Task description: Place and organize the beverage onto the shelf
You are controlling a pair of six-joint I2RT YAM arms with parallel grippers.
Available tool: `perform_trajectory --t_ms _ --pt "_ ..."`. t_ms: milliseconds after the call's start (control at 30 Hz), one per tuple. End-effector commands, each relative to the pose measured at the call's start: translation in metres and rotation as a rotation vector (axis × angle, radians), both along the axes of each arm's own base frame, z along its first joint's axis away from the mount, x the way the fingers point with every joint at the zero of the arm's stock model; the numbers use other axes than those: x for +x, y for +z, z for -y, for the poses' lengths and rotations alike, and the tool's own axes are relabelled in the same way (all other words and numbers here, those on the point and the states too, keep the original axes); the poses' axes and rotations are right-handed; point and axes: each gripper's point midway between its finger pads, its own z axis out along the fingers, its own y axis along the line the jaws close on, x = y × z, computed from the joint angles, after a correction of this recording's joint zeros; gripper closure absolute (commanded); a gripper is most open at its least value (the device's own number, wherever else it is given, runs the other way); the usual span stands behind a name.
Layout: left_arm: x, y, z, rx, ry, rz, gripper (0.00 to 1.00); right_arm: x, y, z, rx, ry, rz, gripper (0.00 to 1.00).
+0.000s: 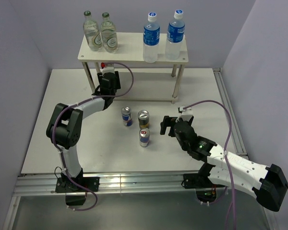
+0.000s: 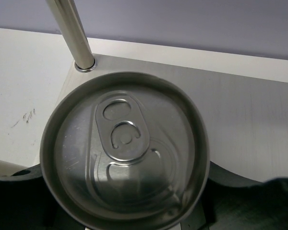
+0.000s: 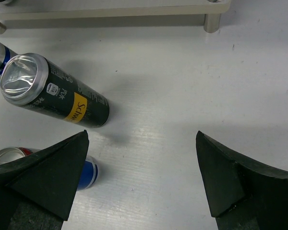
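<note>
The cream-white shelf stands at the back, with two blue-label water bottles on the right of its top board. My left gripper reaches under the top board at the left end. In the left wrist view it is shut on a can seen from above, over the lower board beside a leg. Three cans stand on the table: blue-silver, black-gold and blue-silver-red. My right gripper is open and empty, right of them; the black-gold can lies ahead-left of it.
Two clear glass bottles with green caps stand on the left of the top board. The shelf's lower board and a leg lie beyond the right gripper. A raised metal rail edges the table on the right.
</note>
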Motion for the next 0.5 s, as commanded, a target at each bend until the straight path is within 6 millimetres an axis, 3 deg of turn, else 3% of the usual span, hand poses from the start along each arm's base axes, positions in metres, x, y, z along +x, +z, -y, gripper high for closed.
perform_trajectory --t_ms 0,167,300,367,467 --pt "0.021 0.059 -0.003 -0.053 0.027 0.172 0.95 0.003 0.006 -0.003 0.027 -0.012 0.027 0.00" --pt "0.016 0.050 -0.006 -0.052 0.039 0.162 0.66 0.003 0.006 -0.003 0.029 -0.013 0.027 0.00" --pt "0.014 0.043 -0.008 -0.048 0.040 0.154 0.34 0.003 0.006 -0.003 0.029 -0.013 0.025 0.00" --pt "0.013 0.040 -0.008 -0.046 0.044 0.146 0.24 0.002 0.006 -0.002 0.032 -0.014 0.027 0.00" --pt "0.011 0.037 -0.009 -0.043 0.042 0.141 0.18 0.002 0.006 0.000 0.032 -0.018 0.027 0.00"
